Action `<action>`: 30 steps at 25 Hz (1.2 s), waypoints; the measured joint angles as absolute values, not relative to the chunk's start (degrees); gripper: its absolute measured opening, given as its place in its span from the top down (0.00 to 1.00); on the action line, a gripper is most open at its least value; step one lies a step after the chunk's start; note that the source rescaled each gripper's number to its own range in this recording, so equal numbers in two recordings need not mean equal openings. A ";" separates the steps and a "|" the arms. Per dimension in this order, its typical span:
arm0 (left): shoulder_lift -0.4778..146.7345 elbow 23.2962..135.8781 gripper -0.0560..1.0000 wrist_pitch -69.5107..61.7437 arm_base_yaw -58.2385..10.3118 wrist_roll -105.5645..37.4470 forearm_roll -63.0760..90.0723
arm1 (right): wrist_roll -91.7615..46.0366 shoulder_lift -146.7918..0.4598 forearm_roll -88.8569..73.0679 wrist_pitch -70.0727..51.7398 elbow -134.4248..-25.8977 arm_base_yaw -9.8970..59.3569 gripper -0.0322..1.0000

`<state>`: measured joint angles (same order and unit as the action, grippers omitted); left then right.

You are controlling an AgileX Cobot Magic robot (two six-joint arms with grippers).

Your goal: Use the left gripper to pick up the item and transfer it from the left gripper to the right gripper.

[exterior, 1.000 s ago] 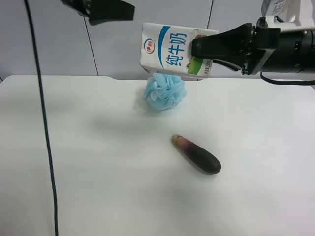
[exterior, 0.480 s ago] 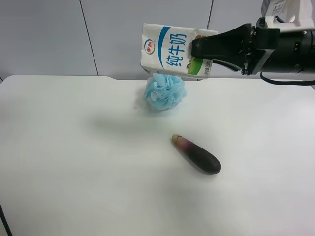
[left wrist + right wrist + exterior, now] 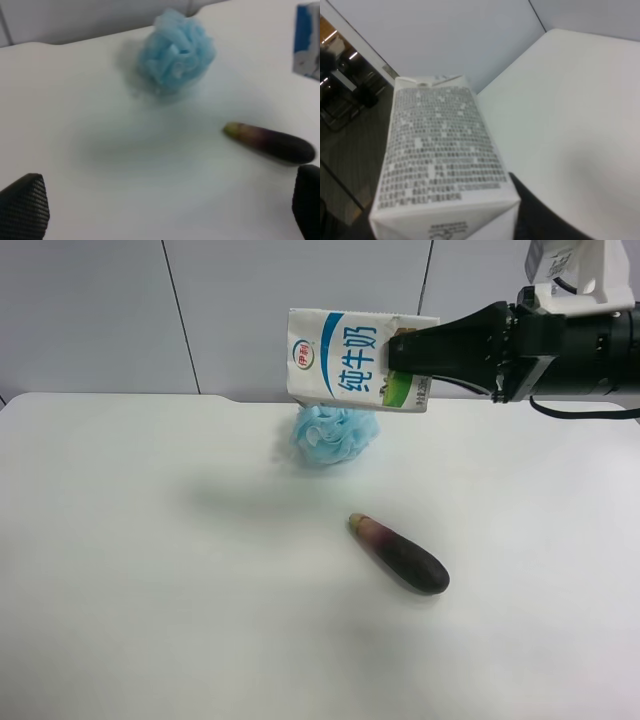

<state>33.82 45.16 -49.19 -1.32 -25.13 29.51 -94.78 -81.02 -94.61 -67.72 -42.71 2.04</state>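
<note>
The item, a white milk carton (image 3: pixel 345 358) with blue characters and a green patch, hangs in the air above the table's far side. My right gripper (image 3: pixel 405 352) comes in from the exterior high view's right and is shut on the carton's end. The right wrist view shows the carton's printed side (image 3: pixel 440 150) up close, with one black finger (image 3: pixel 540 220) against it. My left gripper (image 3: pixel 165 210) is open with nothing between its fingers; it is out of the exterior high view. A strip of the carton (image 3: pixel 307 42) shows in the left wrist view.
A fluffy blue bath sponge (image 3: pixel 333 433) (image 3: pixel 176 50) sits on the white table (image 3: pixel 150 540) right under the carton. A dark purple eggplant (image 3: pixel 400 553) (image 3: pixel 272 143) lies nearer the table's middle. A grey panelled wall stands behind.
The left arm and its cable have left the exterior high view at the upper left. The carton, still in the right gripper, has turned slightly more level.
</note>
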 joint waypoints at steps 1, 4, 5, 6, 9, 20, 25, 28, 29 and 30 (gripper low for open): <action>31.30 43.27 0.00 -49.06 -1.32 -24.37 28.42 | -94.72 -81.02 -94.54 -67.72 -42.71 2.04 0.97; 24.74 38.75 0.00 -48.80 -1.32 -21.71 25.43 | -94.61 -81.02 -94.29 -67.72 -42.71 2.04 0.97; 22.60 37.50 0.00 -48.80 -1.32 -20.71 24.84 | -94.61 -81.02 -94.29 -67.72 -42.71 2.04 0.97; 20.54 36.32 0.00 -48.80 -1.32 -19.50 24.01 | -94.61 -81.02 -94.29 -67.72 -42.71 2.04 0.97; 14.95 33.42 0.00 -49.90 -1.32 -15.82 19.57 | -94.51 -81.02 -94.29 -67.72 -42.71 2.04 0.97; -0.15 30.32 0.00 -56.63 -1.32 -3.04 7.16 | -92.27 -81.02 -90.73 -65.55 -42.71 2.04 0.97; -0.32 29.12 0.00 -60.45 -1.32 -2.20 7.11 | -92.27 -81.02 -88.79 -63.48 -42.71 2.04 0.97; -0.32 29.05 0.00 -60.50 -1.32 -2.14 7.11 | -92.23 -81.02 -85.73 -60.64 -42.71 2.04 0.97; -0.32 29.05 0.00 -60.50 -1.32 -2.09 7.11 | -92.10 -81.02 -85.07 -60.08 -42.71 2.04 0.97; -0.32 29.05 0.00 -60.50 -1.32 -2.09 7.11 | -91.94 -81.02 -84.69 -59.75 -42.71 2.04 0.97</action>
<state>-0.32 29.05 -60.50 -1.32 -2.09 7.11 -91.94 -81.02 -84.69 -59.75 -42.71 2.04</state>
